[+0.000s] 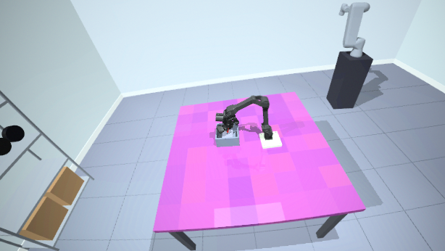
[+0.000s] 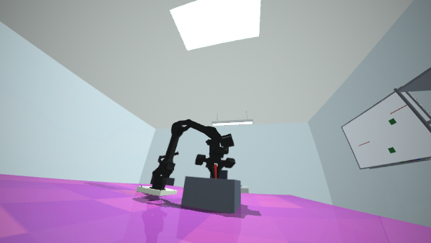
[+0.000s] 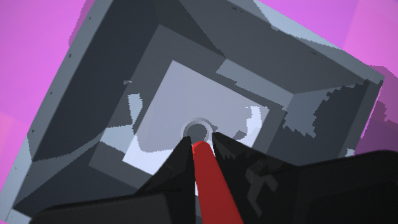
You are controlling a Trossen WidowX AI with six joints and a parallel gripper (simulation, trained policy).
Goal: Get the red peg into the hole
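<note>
My gripper (image 3: 201,141) (image 2: 215,175) is shut on the red peg (image 3: 215,185) (image 2: 215,171) (image 1: 227,131) and holds it over the open grey box (image 1: 227,141) (image 2: 208,195) (image 3: 55,82). The peg stands near upright in the exterior view, its lower part hidden behind the box wall. In the wrist view a light plate (image 3: 187,92) lies at the box bottom, with a round hole (image 3: 197,131) just beyond the peg's tip. How far the tip stands above the plate I cannot tell.
The box walls rise on all sides of the fingers. The arm's white base plate (image 1: 274,143) (image 2: 145,191) stands beside the box on the pink table (image 1: 240,188) (image 2: 105,218). Another pale arm (image 1: 353,27) stands on a dark pedestal away from the table.
</note>
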